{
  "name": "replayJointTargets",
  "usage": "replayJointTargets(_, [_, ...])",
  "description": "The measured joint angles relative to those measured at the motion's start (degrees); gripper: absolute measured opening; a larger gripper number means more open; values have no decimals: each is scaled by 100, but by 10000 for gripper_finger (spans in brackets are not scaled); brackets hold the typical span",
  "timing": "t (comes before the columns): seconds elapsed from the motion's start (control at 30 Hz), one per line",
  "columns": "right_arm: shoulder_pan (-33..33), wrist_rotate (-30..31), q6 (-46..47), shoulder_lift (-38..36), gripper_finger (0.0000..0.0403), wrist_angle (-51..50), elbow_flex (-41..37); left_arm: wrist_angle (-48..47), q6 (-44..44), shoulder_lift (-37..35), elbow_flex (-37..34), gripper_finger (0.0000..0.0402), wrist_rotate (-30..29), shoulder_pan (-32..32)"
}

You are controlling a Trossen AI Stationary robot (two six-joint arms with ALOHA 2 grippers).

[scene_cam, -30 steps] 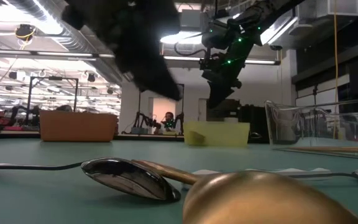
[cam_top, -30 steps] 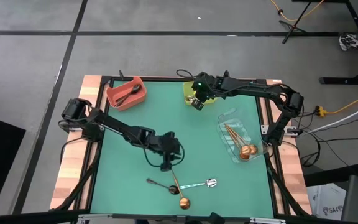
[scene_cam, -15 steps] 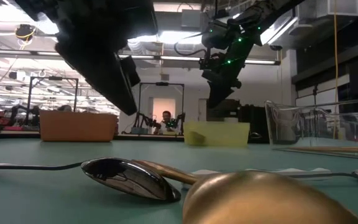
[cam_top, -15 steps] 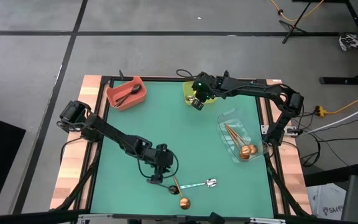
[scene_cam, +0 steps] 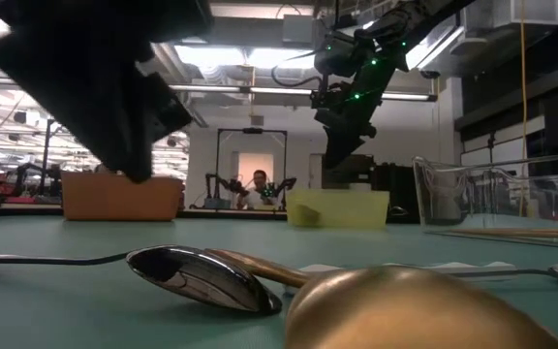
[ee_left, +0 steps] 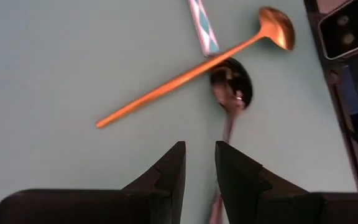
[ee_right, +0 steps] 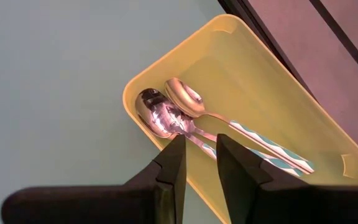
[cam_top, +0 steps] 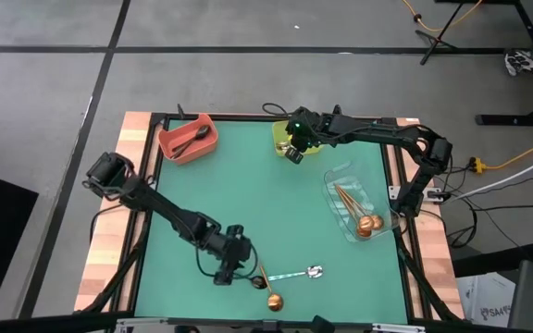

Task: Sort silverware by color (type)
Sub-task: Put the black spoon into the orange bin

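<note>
Left gripper (cam_top: 222, 275): you're low over the mat beside the black spoon (ee_left: 232, 93), fingers (ee_left: 166, 176) a narrow gap apart, nothing between them.
Black spoon: its bowl lies under the gold spoon (cam_top: 268, 289), touching it.
Silver spoon (cam_top: 300, 274): just beside the gold spoon, handle end reaching it.
Right gripper (cam_top: 291, 154): above the yellow bin (ee_right: 253, 93), slightly parted, holding nothing.
Yellow bin: three silver spoons (ee_right: 185, 118) inside.

No text, label, brand, number or sign can be read in any view, except part of the lettering on a white box in the high view. The table (cam_top: 276, 199), the bins and the spoons carry no lettering that shows. The room behind the table in the low view gives no legible sign either.
</note>
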Motion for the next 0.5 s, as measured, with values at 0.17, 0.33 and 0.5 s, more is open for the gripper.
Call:
replayJointTargets(0.17, [0, 0, 0, 0, 81, 0, 0, 26, -478, 0, 0, 80, -295, -331])
replayJointTargets(0.33, [0, 0, 0, 0, 81, 0, 0, 35, -887, 2, 0, 80, -584, -670])
replayJointTargets(0.5, [0, 0, 0, 0, 81, 0, 0, 123, -959, 20, 0, 80, -1034, -951])
